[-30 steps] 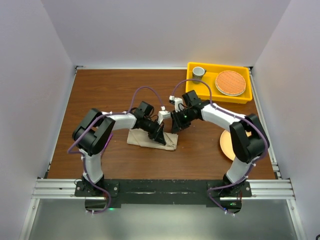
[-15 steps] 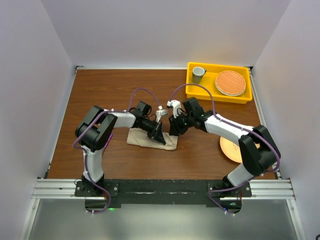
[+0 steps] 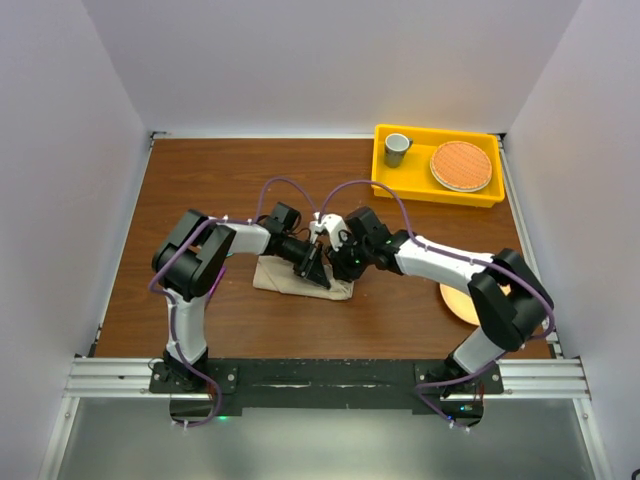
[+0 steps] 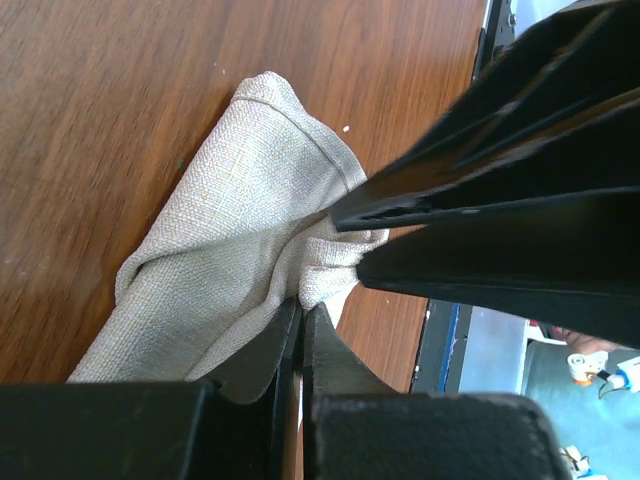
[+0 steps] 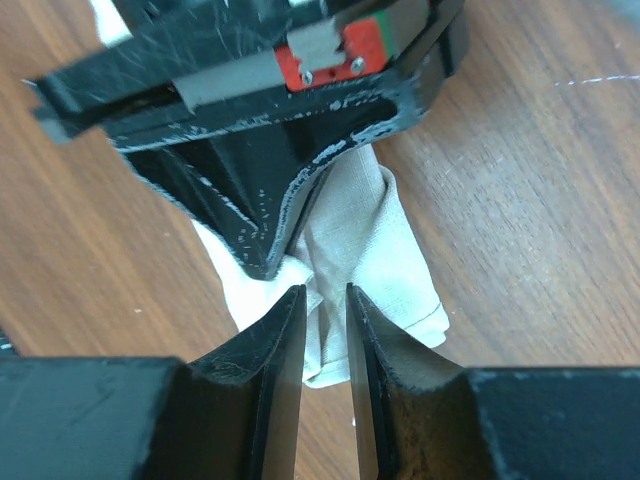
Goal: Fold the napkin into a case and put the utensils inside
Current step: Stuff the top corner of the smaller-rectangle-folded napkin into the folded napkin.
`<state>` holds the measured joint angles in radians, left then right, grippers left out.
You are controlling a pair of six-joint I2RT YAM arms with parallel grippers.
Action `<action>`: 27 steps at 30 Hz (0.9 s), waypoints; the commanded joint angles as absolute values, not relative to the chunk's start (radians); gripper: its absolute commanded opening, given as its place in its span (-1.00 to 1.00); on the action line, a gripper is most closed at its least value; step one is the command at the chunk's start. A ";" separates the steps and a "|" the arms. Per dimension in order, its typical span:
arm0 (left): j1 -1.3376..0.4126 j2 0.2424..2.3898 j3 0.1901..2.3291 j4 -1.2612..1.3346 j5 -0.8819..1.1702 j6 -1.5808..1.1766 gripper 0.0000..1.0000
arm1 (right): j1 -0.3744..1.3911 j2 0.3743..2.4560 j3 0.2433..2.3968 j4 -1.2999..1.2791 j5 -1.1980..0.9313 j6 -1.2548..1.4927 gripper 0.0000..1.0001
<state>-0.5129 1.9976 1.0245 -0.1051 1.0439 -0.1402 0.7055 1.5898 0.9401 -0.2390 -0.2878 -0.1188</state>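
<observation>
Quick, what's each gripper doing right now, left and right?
Left gripper: closed, pinching the napkin.
Right gripper: closed to a narrow gap on a fold of the same napkin.

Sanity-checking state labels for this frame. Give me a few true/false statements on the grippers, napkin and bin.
1. The left gripper is pinching a fold of the napkin. True.
2. The right gripper hangs clear of the napkin. False: napkin cloth sits between its fingers.
3. The napkin lies on the peach plate. False: it lies on the table, apart from the plate.
4. The cup stands in the yellow bin. True.
</observation>
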 commanded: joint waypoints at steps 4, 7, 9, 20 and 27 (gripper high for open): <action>-0.494 2.031 1.019 -0.132 0.974 -0.126 -1.00 | 0.755 1.638 0.960 -0.242 -0.186 -0.161 -0.44; -0.491 2.031 1.016 -0.130 0.974 -0.126 -1.00 | 0.770 1.652 0.968 -0.245 -0.138 -0.163 -0.42; -0.491 2.031 1.014 -0.127 0.974 -0.129 -1.00 | 0.776 1.664 0.976 -0.250 -0.117 -0.164 -0.41; -0.489 2.042 1.022 -0.120 0.979 -0.138 -1.00 | 0.801 1.661 0.991 -0.242 0.014 -0.141 -0.39; -0.489 2.046 1.028 -0.115 0.974 -0.143 -1.00 | 0.810 1.680 1.009 -0.261 0.044 -0.141 -0.36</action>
<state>-0.5022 2.0113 1.0248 -0.0971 1.0637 -0.1577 0.8005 1.6764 0.9653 -0.2623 -0.0109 -0.1432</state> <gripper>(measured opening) 0.052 0.321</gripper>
